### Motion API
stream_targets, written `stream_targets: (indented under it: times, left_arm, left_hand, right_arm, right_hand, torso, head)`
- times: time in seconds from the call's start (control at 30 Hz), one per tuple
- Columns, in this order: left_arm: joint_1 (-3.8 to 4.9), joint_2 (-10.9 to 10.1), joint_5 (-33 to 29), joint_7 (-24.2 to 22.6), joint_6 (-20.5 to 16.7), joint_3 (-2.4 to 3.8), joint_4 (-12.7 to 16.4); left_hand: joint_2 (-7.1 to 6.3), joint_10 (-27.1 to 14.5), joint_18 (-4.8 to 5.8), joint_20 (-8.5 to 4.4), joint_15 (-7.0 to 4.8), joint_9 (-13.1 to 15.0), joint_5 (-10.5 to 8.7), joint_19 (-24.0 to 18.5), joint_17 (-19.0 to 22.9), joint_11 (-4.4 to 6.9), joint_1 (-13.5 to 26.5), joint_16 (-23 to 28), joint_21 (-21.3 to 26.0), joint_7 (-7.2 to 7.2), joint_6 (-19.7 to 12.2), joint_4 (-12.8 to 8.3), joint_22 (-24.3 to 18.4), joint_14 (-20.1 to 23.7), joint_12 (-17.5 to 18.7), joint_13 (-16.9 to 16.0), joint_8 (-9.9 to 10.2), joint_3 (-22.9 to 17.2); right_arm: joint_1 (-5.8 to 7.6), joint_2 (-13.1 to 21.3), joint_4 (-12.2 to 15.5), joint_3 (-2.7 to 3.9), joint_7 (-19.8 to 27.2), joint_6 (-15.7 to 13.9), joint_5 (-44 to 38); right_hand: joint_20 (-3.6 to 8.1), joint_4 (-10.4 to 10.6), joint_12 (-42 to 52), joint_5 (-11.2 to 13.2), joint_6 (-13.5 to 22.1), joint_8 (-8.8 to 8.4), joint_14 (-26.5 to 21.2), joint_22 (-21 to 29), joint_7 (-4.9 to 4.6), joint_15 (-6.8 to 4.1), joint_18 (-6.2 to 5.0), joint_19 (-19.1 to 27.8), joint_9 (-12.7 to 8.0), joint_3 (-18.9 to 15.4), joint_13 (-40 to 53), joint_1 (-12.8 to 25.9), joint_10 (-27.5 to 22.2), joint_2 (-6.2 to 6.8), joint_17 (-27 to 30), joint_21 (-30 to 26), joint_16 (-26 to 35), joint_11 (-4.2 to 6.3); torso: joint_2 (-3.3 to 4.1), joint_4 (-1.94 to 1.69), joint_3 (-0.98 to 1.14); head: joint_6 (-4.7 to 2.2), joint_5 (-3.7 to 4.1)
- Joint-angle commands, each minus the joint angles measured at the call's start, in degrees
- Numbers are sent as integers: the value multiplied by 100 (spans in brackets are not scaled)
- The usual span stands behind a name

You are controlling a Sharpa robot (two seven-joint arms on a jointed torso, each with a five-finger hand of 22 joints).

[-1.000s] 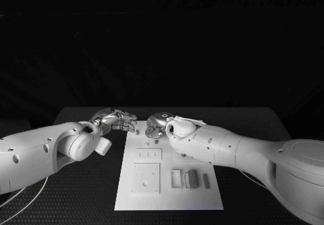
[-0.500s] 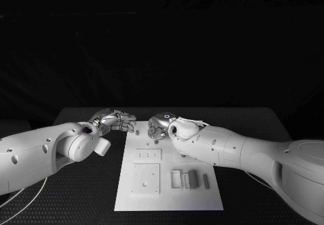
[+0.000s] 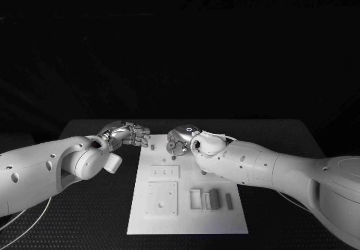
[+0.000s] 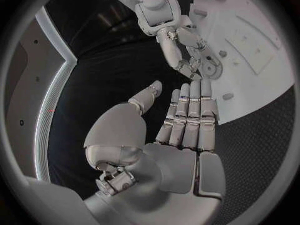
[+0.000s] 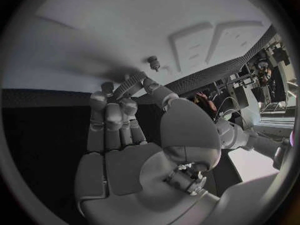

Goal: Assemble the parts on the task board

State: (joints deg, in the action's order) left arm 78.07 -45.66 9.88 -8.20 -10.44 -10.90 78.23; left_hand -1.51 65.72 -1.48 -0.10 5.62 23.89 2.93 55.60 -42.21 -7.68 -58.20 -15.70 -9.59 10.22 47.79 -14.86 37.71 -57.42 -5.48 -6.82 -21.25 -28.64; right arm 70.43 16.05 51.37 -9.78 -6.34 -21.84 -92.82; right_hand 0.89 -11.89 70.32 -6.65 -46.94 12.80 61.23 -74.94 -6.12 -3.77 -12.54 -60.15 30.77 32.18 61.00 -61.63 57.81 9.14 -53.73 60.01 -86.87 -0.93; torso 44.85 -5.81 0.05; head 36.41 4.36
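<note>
- Two hands of mine are at the far end of the task board (image 3: 188,219). My right hand (image 3: 178,139) hangs over that end with its fingers (image 5: 112,107) pressed together and reaching down to the plate. A round part is at their tips.
- My left hand (image 3: 129,134) is just beside the board's far left corner, fingers straight and side by side, holding nothing.
- Near my right fingertips two small pegs (image 5: 153,61) stand in the board.
- Nearer to me than the hands, several loose parts (image 3: 214,198) lie together on the board, beside the raised blocks (image 3: 163,198).
- I judge the assembly is at an early stage; most parts wait for their places.
</note>
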Motion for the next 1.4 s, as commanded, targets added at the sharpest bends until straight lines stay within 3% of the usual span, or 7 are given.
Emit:
stream_targets:
  times: [0.03, 0.57, 0.87, 1.1, 1.23, 1.33, 1.4]
  left_arm:
    - [4, 7, 11, -48, 60, 4, 11]
    - [3, -20, 11, -47, 64, 3, 19]
    - [3, -22, 11, -46, 62, 3, 24]
    - [4, -71, 11, -49, 48, 2, 25]
    - [4, -105, 12, -72, 29, 2, 7]
    - [4, -125, 14, -81, 32, 2, -11]
    - [4, -126, 23, -88, 38, 2, -33]
  left_hand:
    - [-67, 6, -84, 18, 17, -9, -3, 11, -6, -30, -6, 33, 33, 18, -42, 35, 10, -13, 33, 0, 17, -1]
    - [-65, 7, -84, 19, 16, -9, -3, 12, -9, -30, -6, 36, 35, 16, -42, 36, 12, -13, 35, -1, 16, -1]
    - [-66, 8, -84, 19, 16, -9, -4, 12, -11, -30, -6, 38, 37, 15, -42, 37, 13, -14, 37, -2, 15, -1]
    - [-65, 9, -84, 18, 16, -9, -3, 12, -12, -30, -6, 40, 38, 14, -42, 37, 14, -14, 38, -2, 14, -1]
    - [-64, 14, -84, 18, 16, -8, -4, 12, -14, -28, -11, 42, 40, 5, -37, 35, 15, -15, 36, -4, 10, -3]
    - [-62, 21, -84, 18, 16, -6, -4, 12, -16, -26, -17, 43, 42, -6, -30, 32, 16, -16, 35, -6, 5, -5]
    - [-59, 29, -84, 18, 16, -5, -3, 13, -18, -23, -19, 45, 43, -14, -23, 32, 17, -17, 32, -8, 0, -6]
  right_arm:
    - [-10, 31, 10, -7, 87, -94, 27]
    - [-10, 176, 123, -7, 162, -144, 173]
    - [-18, 194, 120, -7, 161, -145, 191]
    - [-12, 455, 355, 0, 562, -575, 855]
    - [60, 722, 665, 100, 984, -777, 1545]
    - [128, 956, 867, 250, 1247, -628, 1986]
    - [170, 1096, 963, 282, 1408, -493, 2287]
  right_hand:
    - [-4, -17, 37, -33, -476, -28, -2, -80, -283, 48, -246, -6, -1, 4, -6, 24, -470, 38, 6, -9, -11, -172]
    - [-43, 150, 13, -31, -32, -237, -77, -67, -435, 178, -246, 28, -146, 76, -37, 124, -580, 292, 31, -87, 36, -315]
    - [-46, 172, 24, -30, -58, -212, -82, -71, -439, 190, -246, 28, -147, 97, -37, 105, -588, 259, 29, -88, 29, -323]
    - [-47, 197, 44, -27, -87, -184, -73, -78, -433, 187, -246, 15, -148, 90, -37, 116, -575, 233, 27, -80, 15, -318]
    - [-42, 178, 52, -27, -117, -156, -68, -83, -423, 179, -246, 12, -144, 90, -42, 88, -567, 187, 30, -77, 12, -308]
    - [-42, 132, 50, -25, -141, -129, -74, -85, -414, 170, -246, 23, -140, 77, -54, 56, -568, 128, 38, -83, 21, -299]
    - [-46, 102, 43, -25, -156, -112, -82, -85, -408, 166, -246, 38, -137, 67, -64, 44, -572, 98, 47, -93, 35, -294]
  torso:
    - [0, -1, -5]
    - [2, -4, -7]
    - [2, -3, -5]
    - [2, 9, -1]
    - [0, 13, 4]
    - [-1, 18, 11]
    - [-5, 22, 13]
  head:
    - [1, 9]
    - [17, 15]
    - [11, 26]
    - [-18, 21]
    - [-47, 26]
    - [-85, 31]
    - [-108, 39]
